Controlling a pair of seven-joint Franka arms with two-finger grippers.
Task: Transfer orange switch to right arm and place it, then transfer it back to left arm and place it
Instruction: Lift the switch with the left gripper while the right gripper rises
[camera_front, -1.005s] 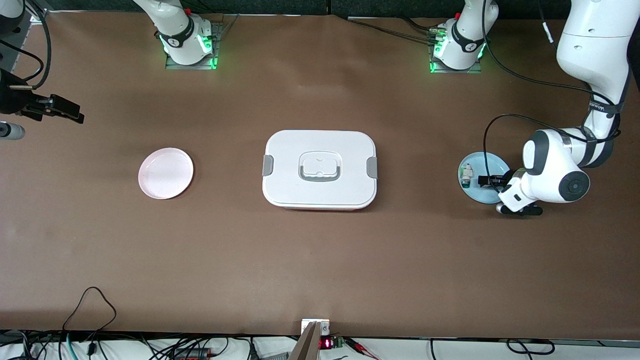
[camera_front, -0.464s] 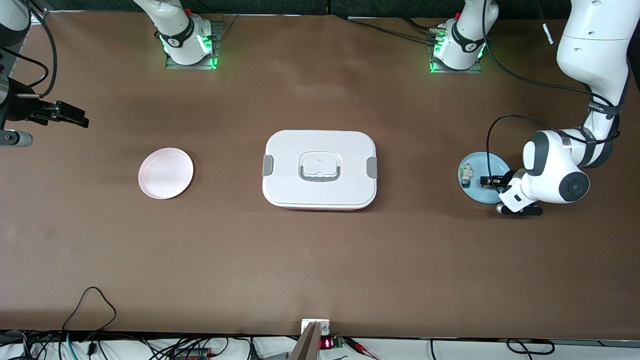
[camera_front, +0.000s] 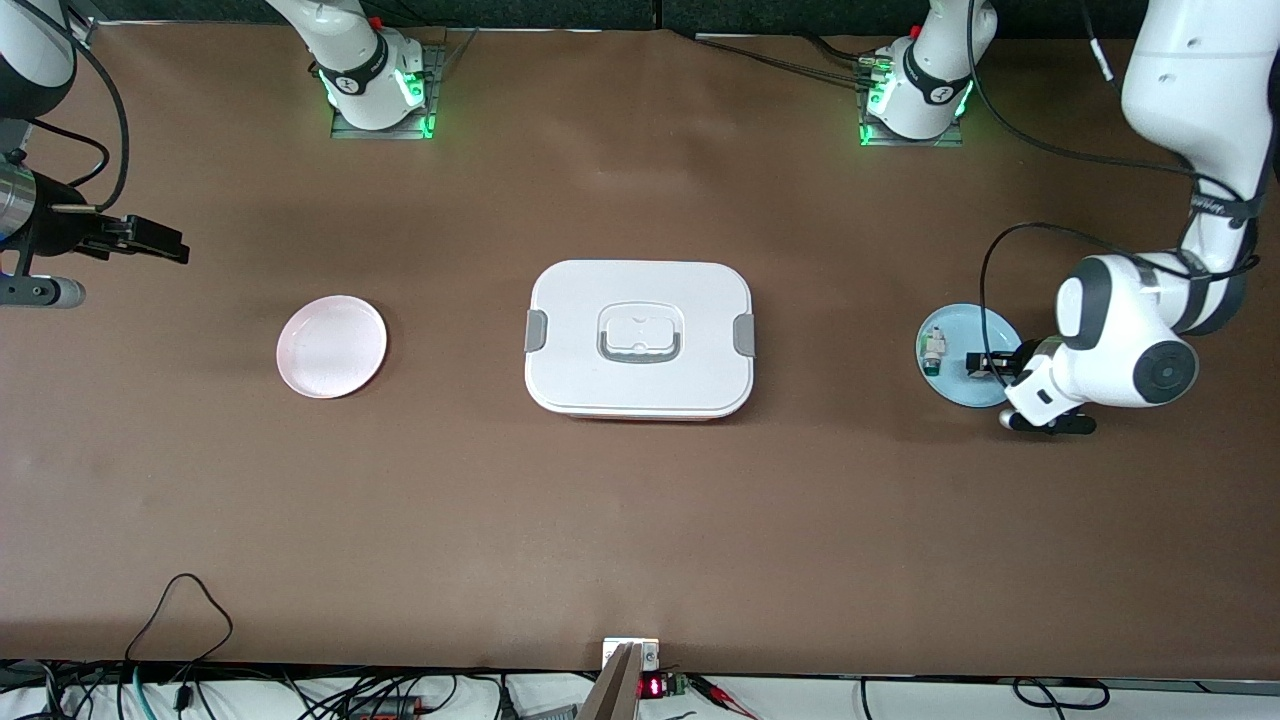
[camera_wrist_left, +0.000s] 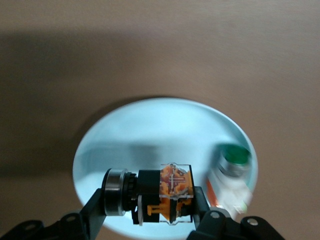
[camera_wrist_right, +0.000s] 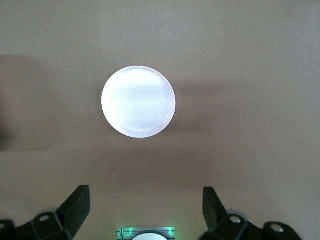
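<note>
The orange switch (camera_wrist_left: 160, 192), black with an orange end and a silver ring, lies sideways between the fingers of my left gripper (camera_wrist_left: 150, 200), which is shut on it. In the front view the left gripper (camera_front: 985, 362) and the switch (camera_front: 977, 361) are over the light blue plate (camera_front: 958, 330) at the left arm's end of the table. The switch no longer touches the plate (camera_wrist_left: 150, 130). The white box (camera_front: 640, 290) sits closed mid-table. My right gripper (camera_front: 160, 240) hangs open and empty over the table at the right arm's end.
A small white-and-green switch part (camera_front: 933, 350) lies on the blue plate beside the held switch (camera_wrist_left: 232, 167). A pink plate (camera_front: 331, 346) sits between the box and the right gripper, and shows in the right wrist view (camera_wrist_right: 138, 101). The arm bases stand along the table's back edge.
The left gripper has closed on the orange switch and risen slightly. The right gripper has drifted a little toward the pink plate.
</note>
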